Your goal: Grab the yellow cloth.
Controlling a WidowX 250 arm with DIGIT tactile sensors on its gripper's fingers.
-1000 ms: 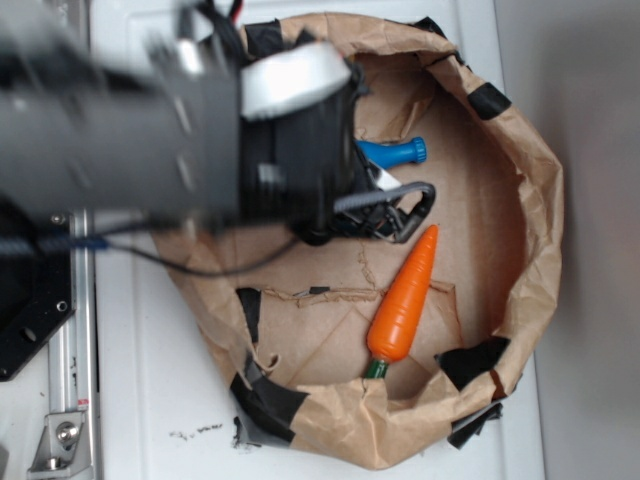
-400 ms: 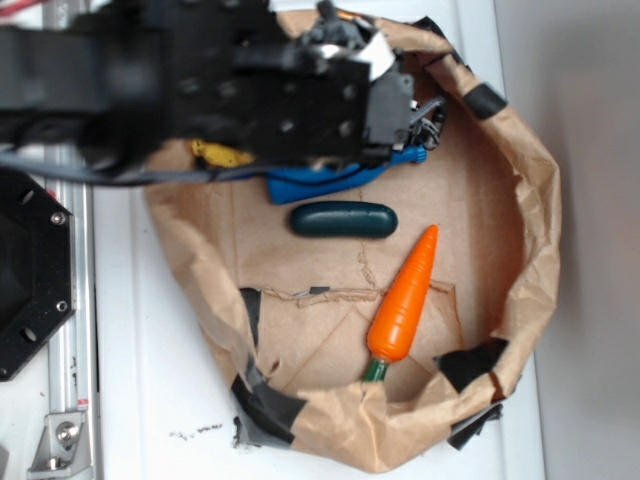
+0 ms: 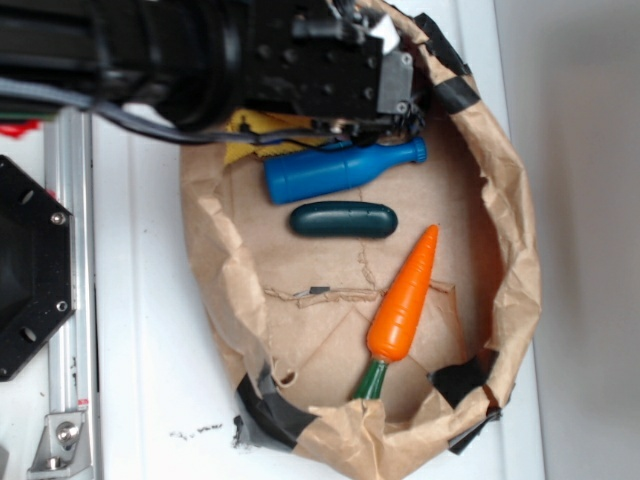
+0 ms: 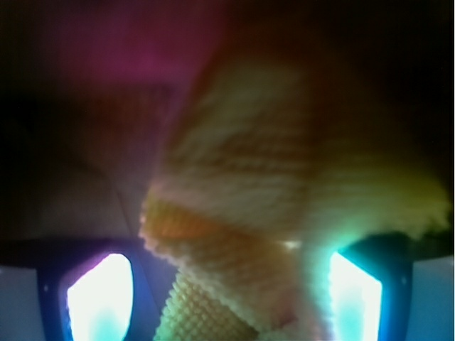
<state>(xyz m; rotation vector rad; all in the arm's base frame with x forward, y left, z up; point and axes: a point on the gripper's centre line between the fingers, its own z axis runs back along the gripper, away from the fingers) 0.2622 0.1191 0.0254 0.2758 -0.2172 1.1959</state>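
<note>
Gripper (image 4: 227, 298): your jaws stand apart, either side of the yellow cloth (image 4: 284, 185); grip unconfirmed
Blue bottle (image 3: 335, 170): at cloth's 6 o'clock

Yellow cloth (image 4: 284, 185), blue bottle (image 3: 335, 170), orange carrot (image 3: 405, 300)

From my exterior feed the arm (image 3: 200, 50) runs off the top and left edges and hides most of the yellow cloth (image 3: 262, 135); I see only a strip above the blue bottle (image 3: 340, 170). The gripper (image 3: 390, 122) is buried in its own dark housing there. On my wrist feed the cloth is blurred, filling the frame, cut off at the bottom.
</note>
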